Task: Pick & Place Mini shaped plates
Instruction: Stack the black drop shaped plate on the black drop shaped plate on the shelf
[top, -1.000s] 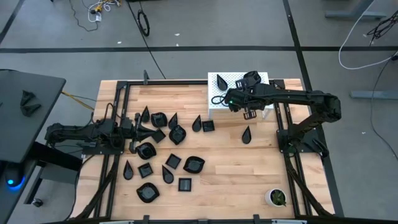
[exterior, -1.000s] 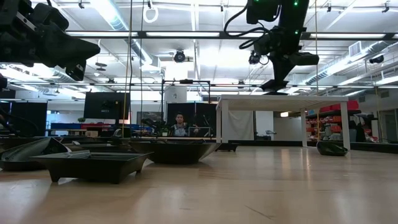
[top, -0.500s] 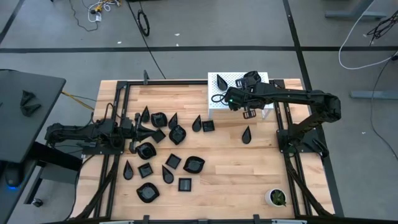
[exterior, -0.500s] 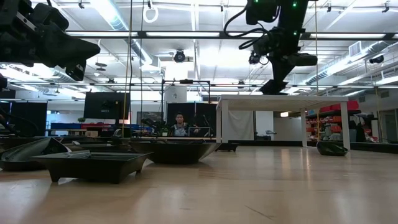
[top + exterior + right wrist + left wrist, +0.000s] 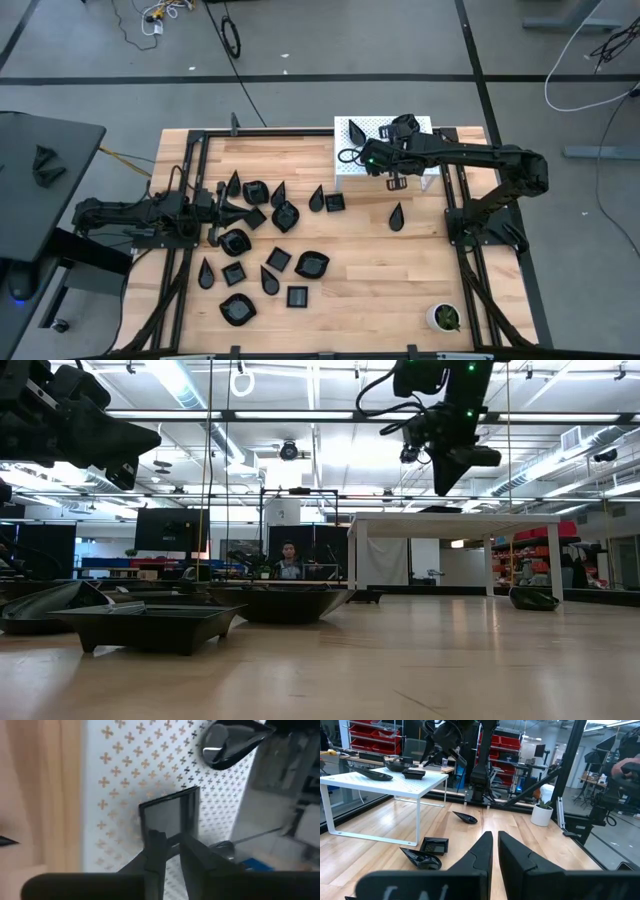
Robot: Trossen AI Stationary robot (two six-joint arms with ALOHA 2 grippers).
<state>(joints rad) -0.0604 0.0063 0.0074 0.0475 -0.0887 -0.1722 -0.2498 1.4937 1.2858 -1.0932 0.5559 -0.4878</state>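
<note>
Many small glossy black plates (image 5: 285,215) lie flat on the wooden table's left half, and a lone teardrop plate (image 5: 397,215) lies near the white perforated stand (image 5: 350,165). A teardrop plate (image 5: 232,740) and a square plate (image 5: 170,815) rest on the stand's top. My right gripper (image 5: 172,840) hovers just above the square plate's near edge, narrowly open and holding nothing; in the low view it (image 5: 445,488) is clear of the stand top. My left gripper (image 5: 495,837) waits shut among the plates at the table's left (image 5: 240,210).
A small white pot with a green plant (image 5: 443,317) stands at the table's near right corner. Black frame rails (image 5: 460,230) run along both sides of the table. Bare wood lies between the stand and the near edge. A person sits far behind the table (image 5: 290,560).
My right gripper has opened a little above the stand top, with the square plate staying flat on the stand. The left arm has kept still.
</note>
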